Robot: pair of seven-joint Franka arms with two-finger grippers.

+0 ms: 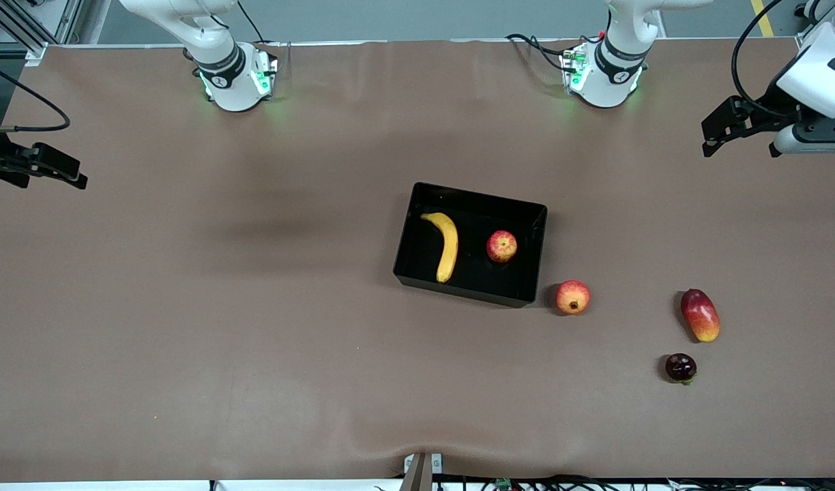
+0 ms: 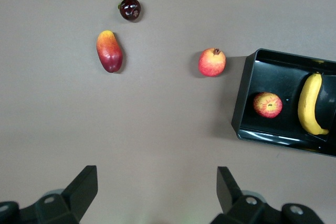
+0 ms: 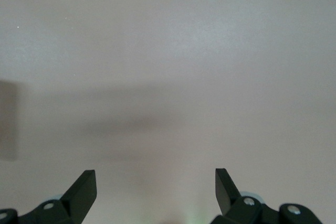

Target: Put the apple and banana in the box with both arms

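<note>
The black box (image 1: 469,289) lies mid-table. Inside it the yellow banana (image 1: 448,245) lies toward the right arm's end and the red apple (image 1: 501,246) toward the left arm's end, apart from each other. My left gripper (image 1: 738,146) hangs open and empty over bare table at the left arm's end. Its wrist view shows its spread fingers (image 2: 157,182) around nothing, with the box (image 2: 241,103), apple (image 2: 268,104) and banana (image 2: 310,103) farther off. My right gripper (image 1: 52,179) hangs open and empty over the right arm's end. Its wrist view (image 3: 156,184) shows only table.
A red-orange round fruit with a crown tip (image 1: 572,297) lies just outside the box's corner that is nearest the camera, toward the left arm's end. A red-yellow mango (image 1: 700,314) and a dark round fruit (image 1: 681,367) lie farther toward that end.
</note>
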